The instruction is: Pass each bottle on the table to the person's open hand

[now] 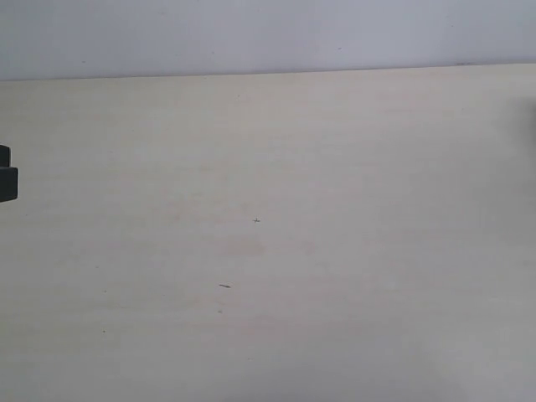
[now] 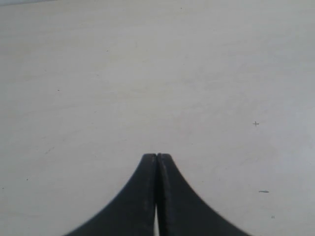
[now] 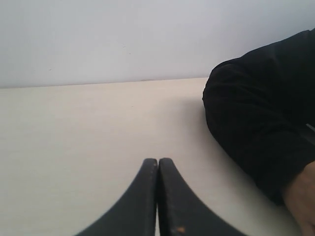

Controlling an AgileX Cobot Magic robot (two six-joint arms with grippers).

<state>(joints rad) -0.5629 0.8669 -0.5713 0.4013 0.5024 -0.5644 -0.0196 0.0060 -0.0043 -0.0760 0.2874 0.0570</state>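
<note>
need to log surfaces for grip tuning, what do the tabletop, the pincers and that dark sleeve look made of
Tabletop: probably laminate or coated wood, pale beige, matt; faint straight grain, no glare.
Left pincer and right pincer: black, matt, likely plastic or rubber; smooth curved faces with a dull sheen.
Sleeve: black cloth, seemingly soft; rounded folds, no shine.

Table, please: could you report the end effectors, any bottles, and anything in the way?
Left end effector shut, empty. Right end effector shut, empty. No bottles in view on the table. Person's black sleeve ahead of right end effector.
</note>
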